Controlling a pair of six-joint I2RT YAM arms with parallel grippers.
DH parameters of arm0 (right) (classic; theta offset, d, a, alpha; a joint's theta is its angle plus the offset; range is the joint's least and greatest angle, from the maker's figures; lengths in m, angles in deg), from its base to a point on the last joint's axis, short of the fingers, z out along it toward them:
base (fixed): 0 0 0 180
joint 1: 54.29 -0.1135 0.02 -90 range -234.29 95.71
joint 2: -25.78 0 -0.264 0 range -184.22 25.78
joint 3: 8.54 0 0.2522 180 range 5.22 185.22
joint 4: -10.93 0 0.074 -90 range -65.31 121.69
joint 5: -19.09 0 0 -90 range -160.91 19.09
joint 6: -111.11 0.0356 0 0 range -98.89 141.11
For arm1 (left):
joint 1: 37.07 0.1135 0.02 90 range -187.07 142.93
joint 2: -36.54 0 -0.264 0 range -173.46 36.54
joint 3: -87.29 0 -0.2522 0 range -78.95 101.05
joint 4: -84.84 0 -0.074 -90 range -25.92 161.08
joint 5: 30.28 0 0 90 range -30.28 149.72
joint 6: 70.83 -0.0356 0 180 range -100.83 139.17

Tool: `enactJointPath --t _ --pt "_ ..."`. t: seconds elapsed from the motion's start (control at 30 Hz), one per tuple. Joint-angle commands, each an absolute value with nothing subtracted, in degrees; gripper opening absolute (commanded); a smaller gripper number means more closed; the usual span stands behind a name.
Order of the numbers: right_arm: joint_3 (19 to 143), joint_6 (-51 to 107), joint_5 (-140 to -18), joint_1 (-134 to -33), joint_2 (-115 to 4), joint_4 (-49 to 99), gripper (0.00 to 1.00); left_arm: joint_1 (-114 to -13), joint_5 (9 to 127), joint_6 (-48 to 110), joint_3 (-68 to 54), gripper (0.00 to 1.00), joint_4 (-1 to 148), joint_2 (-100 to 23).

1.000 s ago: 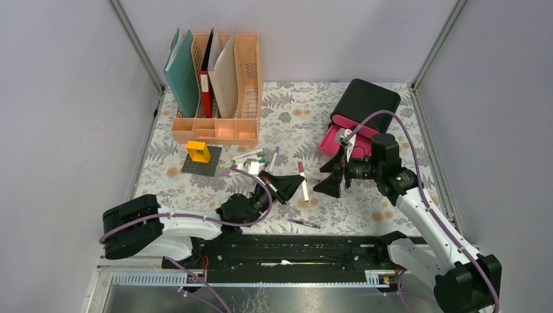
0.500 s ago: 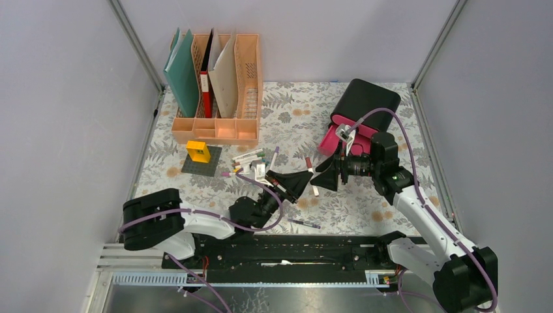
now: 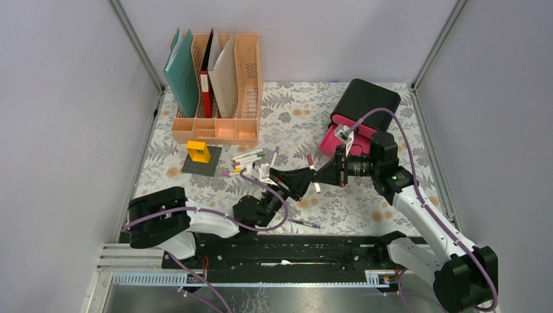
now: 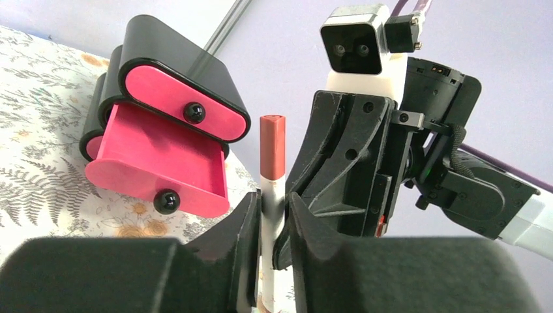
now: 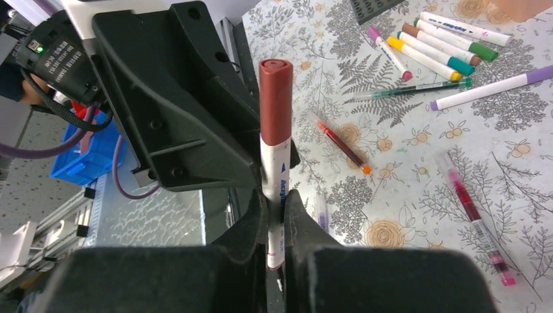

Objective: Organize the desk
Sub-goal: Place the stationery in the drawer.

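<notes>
Brown-capped marker [image 5: 276, 98] sits clamped in the right claw [image 5: 274, 205]; the left claw [image 4: 272, 208] stands narrow around it, and we cannot tell whether it grips. Marker axis crosses both claws; table [image 3: 352, 208] lies beneath them.

The left arm [image 3: 202, 223] lies low, its white forearm stretched toward the right. The right arm [image 3: 420, 212] bends inward, so the two meet tip to tip. The right gripper [image 5: 275, 218] is clamped on a white marker with a brown-red cap [image 5: 276, 98]. The left gripper [image 4: 272, 215] closely brackets the same marker; I can't tell whether it grips.
</notes>
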State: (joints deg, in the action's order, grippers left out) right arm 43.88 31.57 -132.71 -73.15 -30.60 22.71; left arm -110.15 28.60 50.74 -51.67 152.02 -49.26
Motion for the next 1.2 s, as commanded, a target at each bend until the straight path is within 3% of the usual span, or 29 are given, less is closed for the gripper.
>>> enactJointPath --t 0.0,0.1,0.17,0.27,0.53,0.67,0.83,1.07,1.13,1.17 --pt "46.2 26.8 -128.8 -73.3 -29.4 26.7 0.0 -110.6 30.5 50.5 -50.4 0.35 159.6 -47.9" --pt "47.8 19.4 -122.9 -73.4 -28.7 31.8 0.0 -110.6 31.7 49.3 -52.8 0.59 159.1 -45.3" --pt "49.1 14.6 -116.7 -73.3 -28.4 34.9 0.0 -110.6 33.0 47.9 -54.9 0.81 158.0 -42.7" --pt "49.8 6.9 -108.6 -73.4 -27.7 38.4 0.0 -110.6 34.7 46.1 -58.3 0.98 154.4 -37.8" --pt "48.2 -4.2 -77.3 -73.3 -27.8 35.2 0.0 -110.4 30.0 45.7 -60.6 0.99 122.0 -20.7" --pt "46.3 -5.9 -64.4 -73.3 -28.9 29.3 0.0 -110.2 28.5 46.0 -62.0 0.99 113.3 -14.3" --pt "44.0 -6.5 -58.3 -73.3 -30.7 22.0 0.06 -110.1 26.2 48.1 -65.5 0.99 111.4 -9.7" --pt "44.0 -8.4 -54.9 -74.3 -35.5 17.8 0.07 -109.9 25.3 48.7 -66.7 0.99 109.9 -8.2" --pt "44.0 -8.8 -54.0 -74.9 -37.1 17.1 0.16 -109.9 25.3 48.8 -66.6 0.99 110.0 -8.7" --pt "44.0 -8.9 -53.6 -75.2 -38.0 16.9 0.28 -109.9 25.3 48.9 -66.5 0.99 110.0 -8.9"
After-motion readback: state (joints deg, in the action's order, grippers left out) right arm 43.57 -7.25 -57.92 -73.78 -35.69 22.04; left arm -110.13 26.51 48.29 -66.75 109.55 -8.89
